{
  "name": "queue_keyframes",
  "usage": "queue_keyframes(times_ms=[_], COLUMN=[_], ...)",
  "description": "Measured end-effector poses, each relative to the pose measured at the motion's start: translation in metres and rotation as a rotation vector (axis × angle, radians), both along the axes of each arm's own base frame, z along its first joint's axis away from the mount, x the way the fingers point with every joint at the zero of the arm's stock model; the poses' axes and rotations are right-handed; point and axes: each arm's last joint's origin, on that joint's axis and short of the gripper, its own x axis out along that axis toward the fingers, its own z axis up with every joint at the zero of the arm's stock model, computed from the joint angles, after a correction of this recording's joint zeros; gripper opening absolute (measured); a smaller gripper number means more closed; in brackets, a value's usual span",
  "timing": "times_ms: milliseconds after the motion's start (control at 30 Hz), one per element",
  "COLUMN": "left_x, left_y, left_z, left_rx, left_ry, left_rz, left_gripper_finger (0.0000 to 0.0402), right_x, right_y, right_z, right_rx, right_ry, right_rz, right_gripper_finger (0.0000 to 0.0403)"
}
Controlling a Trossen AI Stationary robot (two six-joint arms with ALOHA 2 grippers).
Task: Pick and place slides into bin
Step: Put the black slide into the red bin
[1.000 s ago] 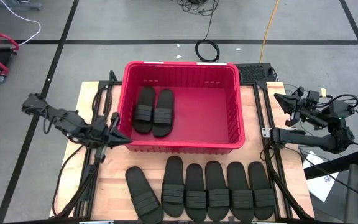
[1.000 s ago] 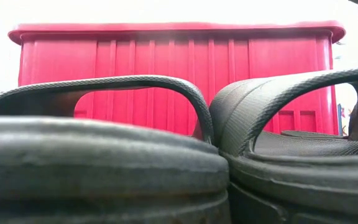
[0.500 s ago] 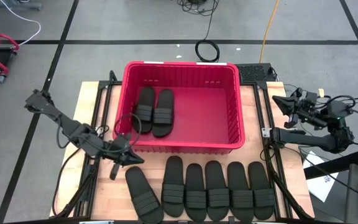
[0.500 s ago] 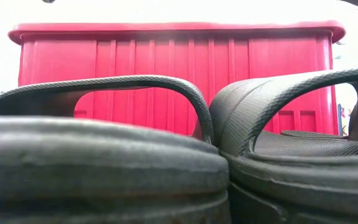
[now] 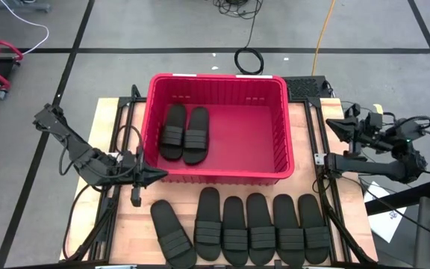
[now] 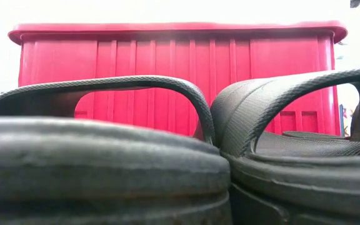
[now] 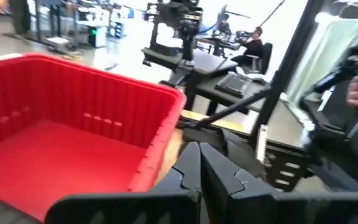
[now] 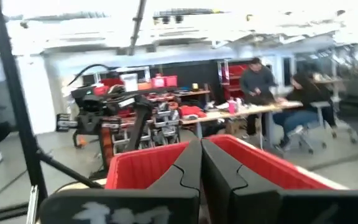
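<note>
Two slides (image 5: 184, 133) lie side by side, strap-up, in the near-left part of the red bin (image 5: 285, 127). Six more slides (image 5: 250, 226) remain on the wooden table (image 5: 118, 228) in front of the bin: five in a tight row, touching edge to edge, and a sixth slide (image 5: 172, 232) at the left end, tilted and slightly apart.

The left gripper (image 5: 157, 176) hangs just outside the bin's near-left corner, above the table, fingers pressed together and holding nothing. The right gripper (image 5: 333, 122) waits at the table's right edge, beside the bin's right wall, jaws likewise closed and empty.

Risks, as I judge them:
- The left gripper sits very near the bin wall; a descent or swing from here could clip the rim and shove the bin.
- With its fingers closed it cannot take a strap; going down onto a slide this way would only push it.
- The row is packed tight. Fingers entering between neighbours may drag or lift two at once, or scatter the row.
- The tilted end slide is nearest and freest; its angle calls for wrist rotation, or the grip lands off the strap.

Appearance: matte black rubber, elongated oval soles, wide ribbed strap arching across the front, with a clear gap beneath it in the low view. They look flexible and grippy, likely to sag when lifted by the strap.
</note>
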Motion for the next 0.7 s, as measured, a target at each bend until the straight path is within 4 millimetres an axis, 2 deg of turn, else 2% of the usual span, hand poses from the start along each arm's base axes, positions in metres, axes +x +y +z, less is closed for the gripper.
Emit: queue_keyframes(times_ms=[167, 367, 533, 700], left_x=[0.000, -0.001, -0.001, -0.002], left_y=[0.003, 0.006, 0.008, 0.008], left_z=[0.000, 0.000, 0.001, 0.000], left_rx=[0.003, -0.038, -0.035, 0.051], left_ry=[-0.011, -0.025, -0.033, -0.013], left_rz=[0.113, 0.204, 0.271, 0.271], left_gripper_finger=[0.0001, 0.0001, 0.0005, 0.0001], right_x=[0.039, 0.097, 0.141, 0.184], right_y=[-0.002, 0.001, 0.005, 0.017], right_z=[0.019, 0.044, 0.064, 0.081], right_rx=[-0.035, 0.021, 0.024, 0.013], right_ry=[0.060, 0.210, 0.286, 0.334], right_rz=[0.083, 0.436, 0.664, 0.763], right_gripper_finger=[0.0000, 0.0009, 0.0035, 0.0070])
